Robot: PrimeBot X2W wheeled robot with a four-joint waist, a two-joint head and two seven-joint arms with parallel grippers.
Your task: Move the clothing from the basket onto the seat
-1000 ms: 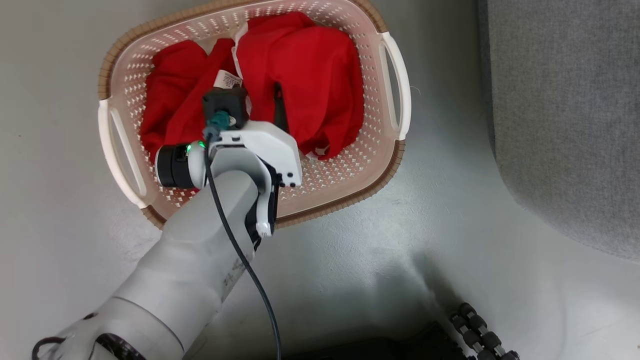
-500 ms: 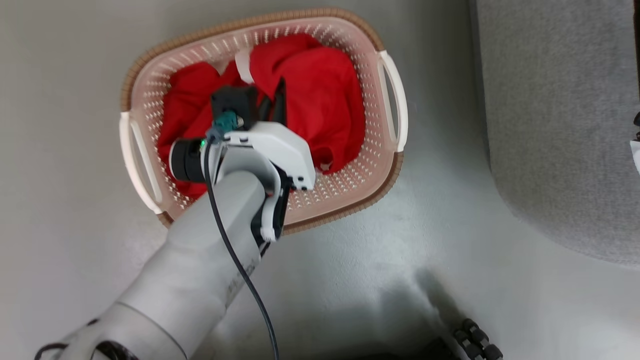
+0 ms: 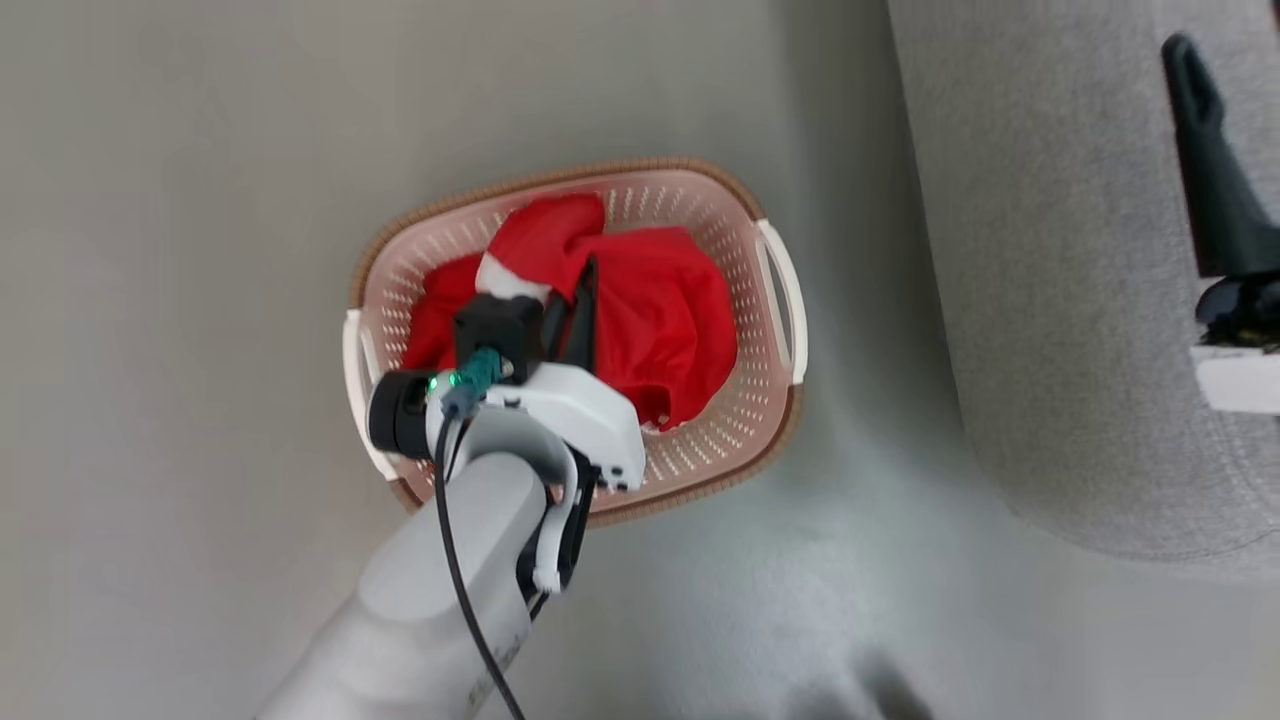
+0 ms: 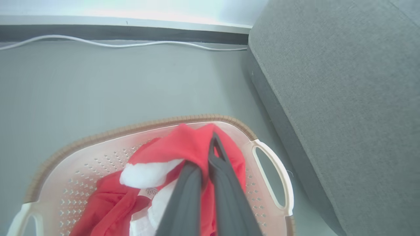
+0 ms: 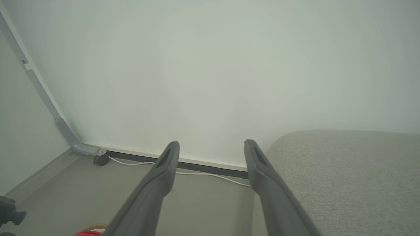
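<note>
A: Head view first. L gripper (image 3: 575,292), what state?
B: Clamped. Both fingers pressed nearly together on a fold of the clothing (image 3: 665,315), over the basket's middle. L wrist view agreed: red fabric w/ a white panel draped over one finger (image 4: 187,196) and was pinched betw. the two.

A: Rest of the clothing?
B: Lay inside the basket (image 3: 560,180), heaped from centre toward the handle end nearest the seat (image 3: 1050,300). Small label (image 4: 146,192) showed just below the white panel. Bare perforated bottom ran along the rim nearest the robot.

A: Basket position?
B: Stood upright on the grey floor (image 3: 200,300), near the seat's rounded corner but apart from it, w/ a strip of floor betw. them.

A: Other arm?
B: R wrist view: R gripper (image 5: 211,146) had its fingers spread wide apart, pointing at the pale wall (image 5: 210,65), w/ the seat's edge below one finger. In head view a dark finger of it hung over the seat.

A: Misc.?
B: White cable (image 4: 98,44) lay along the dark skirting at the floor's far edge.
</note>
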